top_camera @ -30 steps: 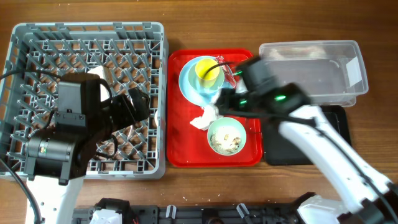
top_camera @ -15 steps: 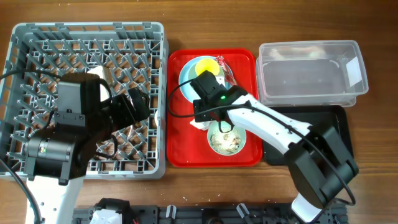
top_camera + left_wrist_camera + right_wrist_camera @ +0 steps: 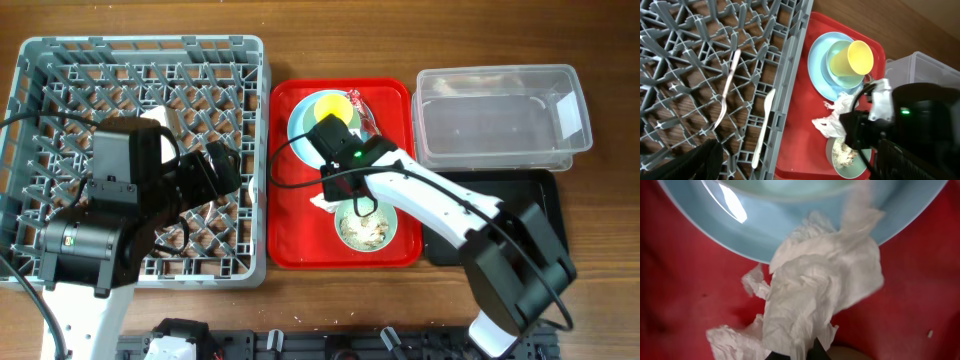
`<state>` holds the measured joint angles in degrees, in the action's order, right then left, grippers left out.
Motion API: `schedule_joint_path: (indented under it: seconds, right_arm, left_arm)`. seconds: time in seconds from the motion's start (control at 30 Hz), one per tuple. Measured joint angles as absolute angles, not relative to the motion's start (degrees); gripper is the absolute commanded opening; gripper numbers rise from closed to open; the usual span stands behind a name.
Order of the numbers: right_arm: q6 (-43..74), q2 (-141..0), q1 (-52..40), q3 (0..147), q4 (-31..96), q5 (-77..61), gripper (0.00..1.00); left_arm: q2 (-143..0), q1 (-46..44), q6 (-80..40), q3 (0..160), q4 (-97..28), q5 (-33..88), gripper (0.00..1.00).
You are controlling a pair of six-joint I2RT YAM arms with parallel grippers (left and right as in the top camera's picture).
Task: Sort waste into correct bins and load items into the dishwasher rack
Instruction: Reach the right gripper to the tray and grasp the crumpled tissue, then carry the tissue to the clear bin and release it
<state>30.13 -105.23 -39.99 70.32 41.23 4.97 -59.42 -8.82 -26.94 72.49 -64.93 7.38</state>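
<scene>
A crumpled white napkin (image 3: pixel 820 295) lies on the red tray (image 3: pixel 290 240), against the rim of the light blue plate (image 3: pixel 817 65). My right gripper (image 3: pixel 797 355) is shut on the napkin's lower edge. A yellow cup (image 3: pixel 852 57) stands in a small light blue bowl (image 3: pixel 832 67) on that plate. Beside the napkin is a pale green bowl (image 3: pixel 365 225) holding rice-like scraps (image 3: pixel 844 150). A red wrapper (image 3: pixel 370 120) lies right of the cup. My left gripper (image 3: pixel 800 167) hangs open over the right edge of the grey rack (image 3: pixel 140 60), holding nothing. A white fork (image 3: pixel 729 85) lies in the rack.
A second white utensil (image 3: pixel 763 127) rests along the rack's right wall. The clear tub (image 3: pixel 500 115) stands at the back right, with the black tray (image 3: pixel 530 215) in front of it. My right arm reaches across the red tray from the right.
My right arm swung left over the red tray and came down onto the napkin. Its jaws then closed on the napkin. The left arm has not moved.
</scene>
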Motion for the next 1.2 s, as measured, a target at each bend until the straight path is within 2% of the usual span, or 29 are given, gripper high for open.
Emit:
schedule_joint_path:
  seconds: [0.2,0.3,0.4,0.53,0.67,0.77,0.83,0.93,1.03,1.07,1.1,1.13,1.2]
  right_arm:
    - [30.1,-87.1,-36.9,74.7,41.2,17.6,0.04]
    - [30.1,-87.5,-25.6,74.7,41.4,23.7,0.04]
    - [29.9,-89.7,-12.6,74.6,41.3,23.3,0.04]
    - [25.3,-91.7,-8.0,74.4,41.5,18.5,0.05]
    - [22.6,-90.3,-10.2,74.4,41.6,2.2,0.04]
    - [24.9,-86.2,-18.1,74.4,41.4,-9.5,0.04]
    - [27.9,-86.1,-28.0,74.2,41.2,-7.6,0.04]
    - [35.0,-87.2,-35.9,71.1,41.1,1.3,0.05]
    - [41.9,-93.3,-38.9,66.8,35.9,9.5,0.14]
    - [43.0,-95.7,-38.9,66.6,33.2,11.0,0.25]
    - [43.6,-97.6,-38.9,66.5,31.5,12.3,0.27]
    - [44.3,-98.5,-38.9,66.5,30.2,13.3,0.41]
    - [45.9,-99.9,-38.9,66.5,29.5,15.6,0.49]
  left_arm:
    - [-59.4,-8.8,-26.9,72.5,-64.9,7.4,1.0]
    - [-59.4,-8.8,-26.9,72.5,-64.9,7.4,1.0]
    - [-59.4,-8.8,-26.9,72.5,-64.9,7.4,1.0]
    - [-59.4,-8.8,-26.9,72.5,-64.9,7.4,1.0]
    - [-59.4,-8.8,-26.9,72.5,-64.9,7.4,1.0]
    - [-59.4,-8.8,-26.9,72.5,-65.0,7.4,1.0]
    - [-59.4,-8.8,-26.9,72.5,-64.9,7.4,1.0]
    - [-59.4,-8.8,-26.9,72.5,-64.9,7.4,1.0]
    - [-59.4,-8.8,-26.9,72.5,-64.9,7.4,1.0]
    - [-59.4,-8.8,-26.9,72.5,-64.9,7.4,1.0]
    - [-59.4,-8.8,-26.9,72.5,-64.9,7.4,1.0]
    - [-59.4,-8.8,-26.9,72.5,-64.9,7.4,1.0]
    - [-59.4,-8.8,-26.9,72.5,-64.9,7.4,1.0]
